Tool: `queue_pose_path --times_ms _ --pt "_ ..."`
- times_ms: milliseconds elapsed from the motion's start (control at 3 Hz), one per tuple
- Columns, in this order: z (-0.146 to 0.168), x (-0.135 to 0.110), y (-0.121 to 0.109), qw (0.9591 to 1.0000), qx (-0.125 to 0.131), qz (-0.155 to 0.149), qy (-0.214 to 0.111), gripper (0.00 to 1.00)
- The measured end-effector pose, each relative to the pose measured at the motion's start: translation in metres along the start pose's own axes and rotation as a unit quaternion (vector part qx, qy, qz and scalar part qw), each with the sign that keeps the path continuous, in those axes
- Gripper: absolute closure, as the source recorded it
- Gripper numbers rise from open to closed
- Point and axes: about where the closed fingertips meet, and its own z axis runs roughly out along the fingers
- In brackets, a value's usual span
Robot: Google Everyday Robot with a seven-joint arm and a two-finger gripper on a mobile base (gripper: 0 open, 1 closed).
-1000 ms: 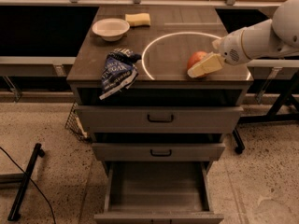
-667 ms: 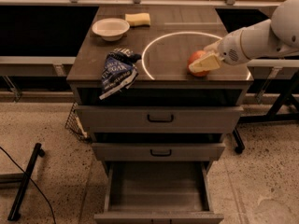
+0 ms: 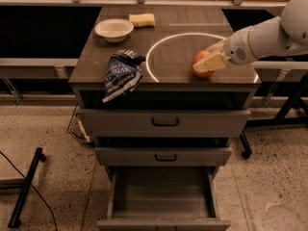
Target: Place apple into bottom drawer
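Observation:
The apple (image 3: 199, 64), small, round and orange-red, sits on the dark cabinet top (image 3: 163, 52) inside a white ring at the right. My gripper (image 3: 211, 60) reaches in from the right and its pale fingers (image 3: 211, 62) lie around the apple, one across its front. The apple still rests on the top. The bottom drawer (image 3: 162, 196) is pulled out at the foot of the cabinet, with a bare grey inside.
A white bowl (image 3: 114, 29) and a yellow sponge (image 3: 142, 19) stand at the back left of the top. A blue chip bag (image 3: 120, 73) hangs over the front left edge. Two grey drawers with black handles (image 3: 165, 122) are shut above the open one.
My gripper has barely moved; its fingers, already around the apple, are now closing on it. The apple has not visibly moved.

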Motion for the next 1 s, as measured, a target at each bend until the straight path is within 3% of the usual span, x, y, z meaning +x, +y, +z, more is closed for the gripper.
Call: queue_pose_path --times_ms 333,667,1000 --pt "-0.038 -0.022 0.02 0.9985 -0.042 -0.007 -0.034 1.0" --pt "-0.13 -0.015 0.052 0.9971 -0.039 -0.029 -0.058 1.0" --pt "-0.13 -0.015 0.052 0.9971 -0.039 -0.029 -0.058 1.0"
